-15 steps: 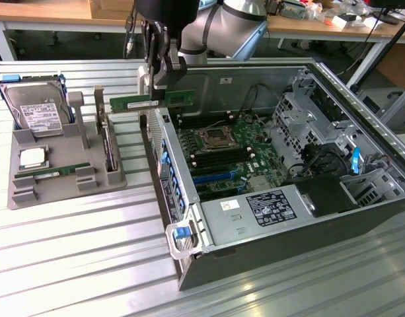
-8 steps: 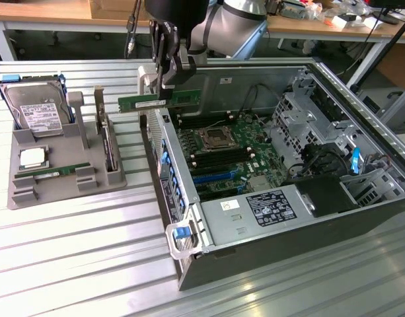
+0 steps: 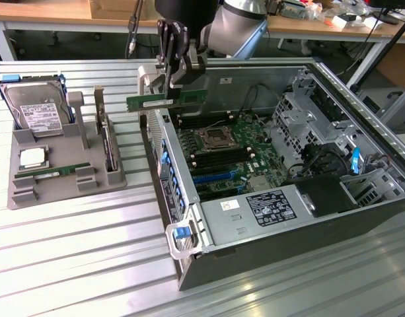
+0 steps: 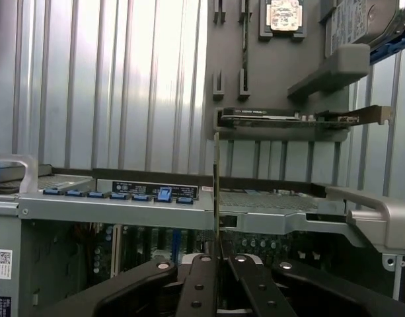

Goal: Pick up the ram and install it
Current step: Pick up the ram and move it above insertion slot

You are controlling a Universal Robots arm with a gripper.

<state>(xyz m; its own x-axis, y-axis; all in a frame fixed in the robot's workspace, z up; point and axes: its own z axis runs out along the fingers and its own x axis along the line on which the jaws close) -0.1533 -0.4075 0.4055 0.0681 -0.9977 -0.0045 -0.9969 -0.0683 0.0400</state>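
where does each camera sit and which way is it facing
Exterior view: off the arm, raised, looking down on the open computer case and the gray holder; the arm and the gripper, shut on the ram, show.
Wrist view: on the wrist, looking out past the gripper along the edge-on ram, over the computer case rim to the holder.
Shared: gripper, ram, computer case, holder, hard drive.

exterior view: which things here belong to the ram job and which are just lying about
job: ram, gripped in the pincer; motherboard
lying about: hard drive; processor; second stick; card; tray
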